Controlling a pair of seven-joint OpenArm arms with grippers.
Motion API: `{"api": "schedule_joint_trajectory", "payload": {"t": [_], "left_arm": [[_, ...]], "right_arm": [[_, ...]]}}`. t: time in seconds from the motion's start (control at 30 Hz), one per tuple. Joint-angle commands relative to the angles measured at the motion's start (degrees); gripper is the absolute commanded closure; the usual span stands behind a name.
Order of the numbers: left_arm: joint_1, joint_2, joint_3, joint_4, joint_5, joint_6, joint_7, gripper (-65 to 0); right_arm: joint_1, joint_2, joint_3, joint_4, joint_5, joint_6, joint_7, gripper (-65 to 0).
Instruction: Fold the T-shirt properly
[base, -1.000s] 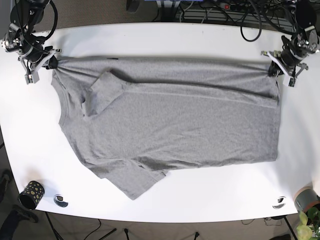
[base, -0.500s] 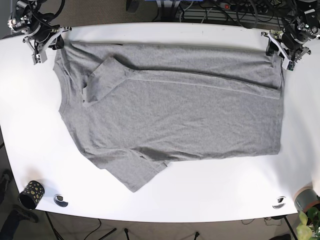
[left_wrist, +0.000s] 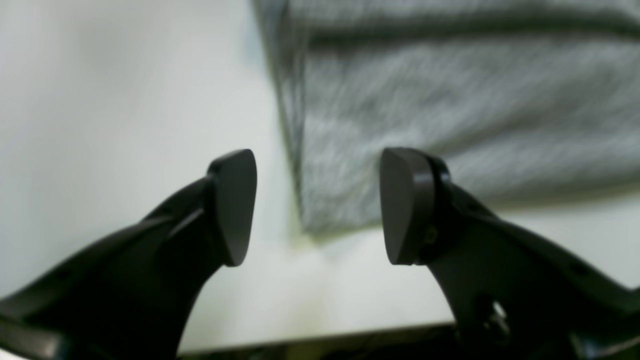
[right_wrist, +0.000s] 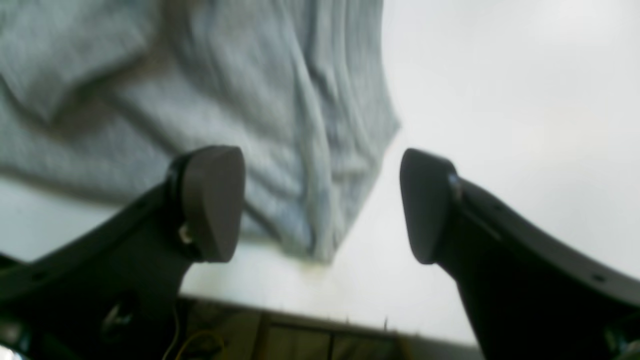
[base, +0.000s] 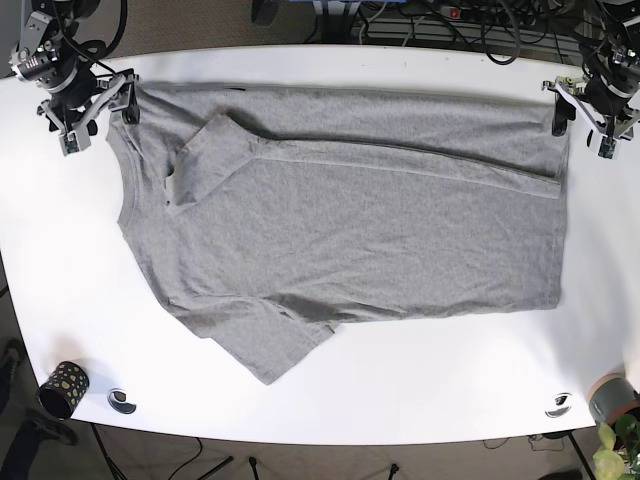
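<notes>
Both jaws are released; between each pair lies 1 corner of the grey T-shirt (base: 340, 220), with bare white bench (base: 420, 385) beside it.

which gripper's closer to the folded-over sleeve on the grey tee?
Right. The right gripper sits open at the shoulder corner, just up-left of the folded-over sleeve of the grey cotton T-shirt. The left gripper is open at the opposite hem corner.
</notes>
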Motion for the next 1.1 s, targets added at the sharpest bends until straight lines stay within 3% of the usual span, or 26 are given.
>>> {"api": "schedule_joint_trajectory", "payload": {"t": [0.0, 0.13, 0.47, 0.73, 0.93, 1.07], "left_arm": [[-0.46, 0.2, -0.03, 1.01, -0.99, 0.32, -1.06, -36.1], [-4.95, 3.1, 1.37, -0.22, 1.56, 0.41, -1.06, -36.0], [-9.87, 12.15, 4.54, -2.6, 13.26, 0.15, -1.06, -36.0], [-9.96, 12.33, 4.28, -5.85, 13.52, 0.06, -1.33, -35.8], [-9.78, 11.45, 4.1, -7.17, 13.7, -0.03, -1.41, -35.8], [-9.69, 10.92, 4.45, -7.17, 13.7, -0.03, -1.41, -35.8]], "right_arm": [[1.83, 1.01, 0.25, 0.86, 1.01, -0.04, -0.11, -46.6], [6.05, 0.4, -2.3, 0.68, 0.92, -0.04, -2.22, -46.6], [14.93, -0.92, -12.85, -2.57, 0.48, -0.48, -2.39, -46.6], [20.82, -0.57, -17.6, -11.1, -0.31, -0.66, -1.78, -46.6], [26.0, -0.66, -17.77, -19.54, -10.07, -0.13, 3.23, -46.6], [28.55, -0.4, -17.6, -23.67, -13.85, 0.05, 6.75, -46.6]]}}
